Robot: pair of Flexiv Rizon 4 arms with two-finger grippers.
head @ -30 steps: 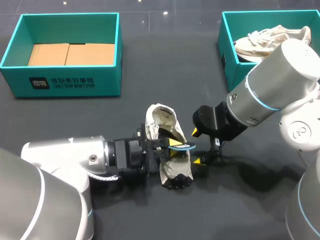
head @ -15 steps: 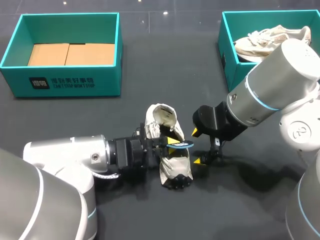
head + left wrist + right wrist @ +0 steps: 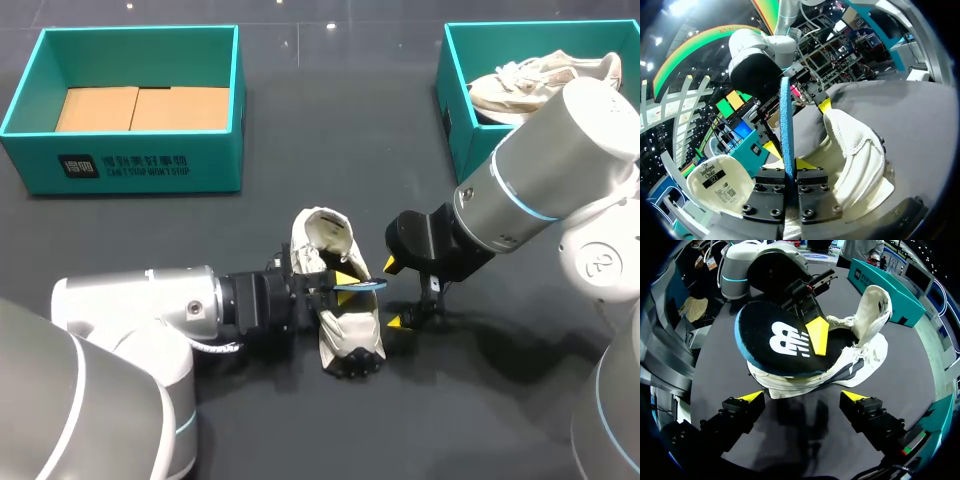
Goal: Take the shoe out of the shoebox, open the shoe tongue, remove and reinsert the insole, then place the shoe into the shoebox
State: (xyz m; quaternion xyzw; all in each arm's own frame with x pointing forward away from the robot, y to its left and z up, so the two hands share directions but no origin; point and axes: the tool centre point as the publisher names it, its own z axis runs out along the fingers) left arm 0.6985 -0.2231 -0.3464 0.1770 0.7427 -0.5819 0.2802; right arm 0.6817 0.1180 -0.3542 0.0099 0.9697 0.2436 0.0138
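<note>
Showing cream white on the shoe (image 3: 352, 335), black with a white logo and blue rim on the insole (image 3: 785, 340), teal on the shoebox (image 3: 215, 160), yellow on the tips of the right hand (image 3: 805, 396).

The table (image 3: 300, 150) is viewed steeply downward from high behind the robot, whereas the shoe (image 3: 352, 335) and insole (image 3: 362, 291) toward its 6 o'clock edge are shared at close range by the left wrist view, faced toward 3 o'clock, and the right wrist view, faced toward 9 o'clock.

The left tool (image 3: 343, 281) has edged the insole (image 3: 364, 285) slightly toward the toe of the shoe (image 3: 347, 330).
</note>
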